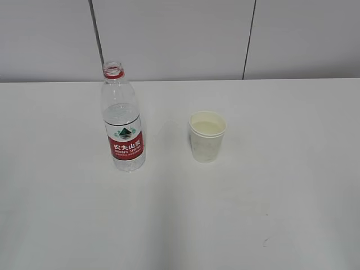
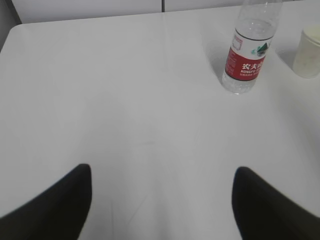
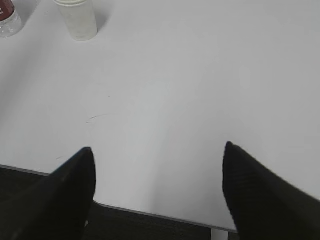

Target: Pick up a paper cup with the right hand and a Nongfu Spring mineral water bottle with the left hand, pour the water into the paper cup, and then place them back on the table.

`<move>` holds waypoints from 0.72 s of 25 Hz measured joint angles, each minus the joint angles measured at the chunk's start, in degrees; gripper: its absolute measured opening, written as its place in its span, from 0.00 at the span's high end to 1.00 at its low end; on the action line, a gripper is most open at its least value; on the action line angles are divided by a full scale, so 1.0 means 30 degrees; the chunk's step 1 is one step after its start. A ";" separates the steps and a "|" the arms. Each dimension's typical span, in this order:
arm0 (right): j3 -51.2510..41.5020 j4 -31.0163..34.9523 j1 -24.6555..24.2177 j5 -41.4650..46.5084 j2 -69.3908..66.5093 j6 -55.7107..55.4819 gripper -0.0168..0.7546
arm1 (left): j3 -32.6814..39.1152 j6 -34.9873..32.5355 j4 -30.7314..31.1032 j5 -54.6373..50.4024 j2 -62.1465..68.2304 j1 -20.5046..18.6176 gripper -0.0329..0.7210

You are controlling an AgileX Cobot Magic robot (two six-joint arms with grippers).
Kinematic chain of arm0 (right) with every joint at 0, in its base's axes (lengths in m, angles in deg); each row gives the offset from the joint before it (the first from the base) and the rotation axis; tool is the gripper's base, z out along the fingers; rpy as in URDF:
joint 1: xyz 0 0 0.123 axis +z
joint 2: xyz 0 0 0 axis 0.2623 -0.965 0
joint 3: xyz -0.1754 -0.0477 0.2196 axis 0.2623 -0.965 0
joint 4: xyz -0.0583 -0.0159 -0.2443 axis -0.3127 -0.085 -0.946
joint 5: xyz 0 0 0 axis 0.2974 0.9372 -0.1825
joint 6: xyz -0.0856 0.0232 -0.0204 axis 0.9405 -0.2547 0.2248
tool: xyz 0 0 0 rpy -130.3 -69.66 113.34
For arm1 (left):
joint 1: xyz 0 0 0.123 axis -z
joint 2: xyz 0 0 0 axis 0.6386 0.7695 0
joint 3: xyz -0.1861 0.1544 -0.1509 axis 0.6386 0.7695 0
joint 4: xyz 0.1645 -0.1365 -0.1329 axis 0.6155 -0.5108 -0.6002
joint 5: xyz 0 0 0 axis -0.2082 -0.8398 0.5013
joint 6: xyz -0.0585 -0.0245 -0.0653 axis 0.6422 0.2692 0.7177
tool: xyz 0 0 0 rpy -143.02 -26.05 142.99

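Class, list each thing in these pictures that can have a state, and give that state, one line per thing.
Nongfu Spring mineral water bottle: upright on the table, cap off, partly filled with water.
Paper cup: upright, to the right of the bottle, apart from it; contents cannot be told.
Left hand: open, holding nothing.
Right hand: open, holding nothing.

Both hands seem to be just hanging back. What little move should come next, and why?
Probably the right hand should reach forward and left toward the cup. It is open and holds nothing, and the cup stands untouched on the table, well ahead of it. The left hand is likewise open, far from the bottle.
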 joint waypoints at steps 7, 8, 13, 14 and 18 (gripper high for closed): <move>0.0000 0.0000 0.0000 0.0000 0.0000 0.0000 0.22 | 0.0000 0.0000 0.0000 0.0000 0.0000 0.0000 0.25; 0.0000 0.0000 0.0000 0.0000 0.0000 0.0000 0.22 | 0.0000 0.0000 0.0000 0.0000 0.0000 0.0000 0.26; 0.0000 0.0000 0.0000 -0.0012 0.0000 0.0000 0.22 | 0.0000 0.0000 0.0000 0.0000 0.0000 0.0000 0.28; 0.0000 0.0000 0.0000 -0.0012 0.0000 0.0000 0.22 | 0.0000 0.0000 0.0000 0.0000 0.0000 0.0000 0.28; 0.0000 0.0000 0.0000 -0.0012 0.0000 0.0000 0.22 | 0.0000 0.0000 0.0000 0.0000 0.0000 0.0000 0.28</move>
